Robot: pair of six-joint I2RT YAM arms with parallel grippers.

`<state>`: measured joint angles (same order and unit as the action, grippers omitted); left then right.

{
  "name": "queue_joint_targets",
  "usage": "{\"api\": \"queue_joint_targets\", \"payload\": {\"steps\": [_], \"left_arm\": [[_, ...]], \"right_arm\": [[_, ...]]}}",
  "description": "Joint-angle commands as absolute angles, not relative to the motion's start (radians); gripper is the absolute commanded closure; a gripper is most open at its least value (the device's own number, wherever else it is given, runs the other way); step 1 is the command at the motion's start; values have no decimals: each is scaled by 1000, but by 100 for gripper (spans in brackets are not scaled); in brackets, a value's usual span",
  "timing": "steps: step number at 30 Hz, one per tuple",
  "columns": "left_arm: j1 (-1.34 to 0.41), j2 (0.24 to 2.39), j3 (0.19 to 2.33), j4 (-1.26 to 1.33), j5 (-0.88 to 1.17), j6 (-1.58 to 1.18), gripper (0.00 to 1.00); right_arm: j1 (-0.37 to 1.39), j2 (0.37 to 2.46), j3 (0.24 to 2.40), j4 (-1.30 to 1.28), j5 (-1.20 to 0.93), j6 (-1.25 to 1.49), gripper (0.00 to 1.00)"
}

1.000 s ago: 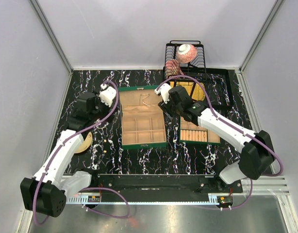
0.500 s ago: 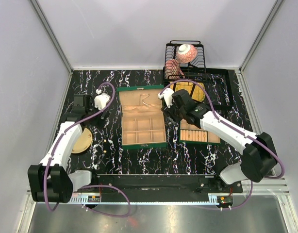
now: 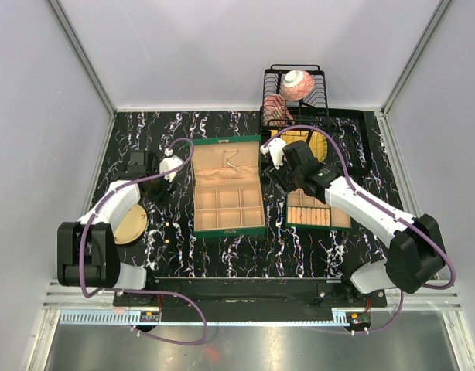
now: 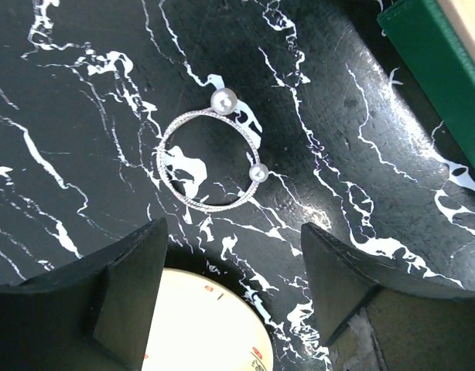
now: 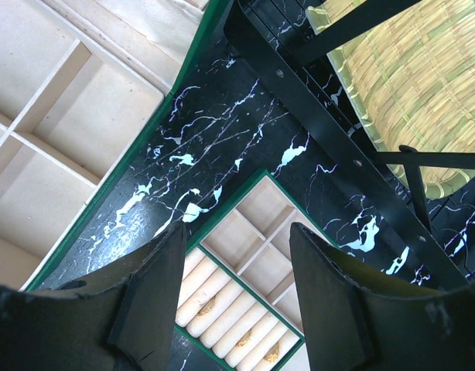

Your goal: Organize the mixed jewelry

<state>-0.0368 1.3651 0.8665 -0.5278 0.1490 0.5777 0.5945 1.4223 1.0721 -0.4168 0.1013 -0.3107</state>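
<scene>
Looking down from the top camera, you have the black white-veined table [image 3: 222,255] carrying everything.

- Wire dish rack [image 3: 324,100]: far edge of the table, right of centre, with a pink bowl [image 3: 297,83] in it. A woven straw plate [image 3: 316,145] sits at the rack's near side.
- Large green box [image 3: 227,231]: open at the middle of the table, with the lid laid back toward the far edge. The lining is beige and the compartments you can see hold nothing. A thin chain-like line [image 3: 234,162] lies on the lid lining; it is too small to tell more.
- Small green box [image 3: 315,218]: just right of the large one, toward the table's right edge, partly under the right arm. The right wrist view shows small gold-coloured pieces [image 5: 245,338] tucked between its beige rolls.
- Round gold plate [image 3: 131,226]: near the table's left edge, partly under the left arm.
- Right claw [image 3: 278,158]: spread and pinching nothing. It hangs over the strip of table between the two green boxes, beside the rack's base.
- Left claw [image 4: 234,239]: spread, with nothing between the fingers. It is over the table between the left edge and the large box's left wall.
- Thin silvery wire hoop [image 4: 209,209]: flat on the bare table just beyond the left fingertips, not touched by them. Two small pearl-like beads [image 4: 223,100] sit on its rim, one on the far side and one on the side nearer the green box corner. The top view hides the hoop under the claw.
</scene>
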Motion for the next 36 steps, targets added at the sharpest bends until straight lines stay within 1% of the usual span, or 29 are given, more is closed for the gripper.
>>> {"api": "queue_joint_targets", "payload": {"steps": [1, 7, 18, 21, 27, 33, 34, 36], "left_arm": [[-34, 1408, 850, -448, 156, 621, 27], [-34, 1456, 827, -410, 172, 646, 29], [-34, 1537, 874, -405, 201, 676, 33], [-34, 1552, 884, -408, 212, 678, 38], [-34, 1580, 902, -420, 222, 686, 44], [-32, 1609, 899, -426, 233, 684, 54], [-34, 1605, 894, -423, 233, 686, 59], [-34, 1600, 881, -417, 235, 690, 64]], "right_arm": [[591, 1399, 1078, -402, 83, -316, 38], [589, 1404, 1074, -403, 94, -319, 38], [589, 1425, 1080, -400, 100, -321, 40], [588, 1427, 1075, -402, 103, -324, 41], [586, 1428, 1074, -399, 106, -322, 41], [584, 1427, 1069, -400, 106, -322, 42], [581, 1425, 1068, -397, 107, -324, 43], [580, 1425, 1066, -397, 107, -324, 43]]}}
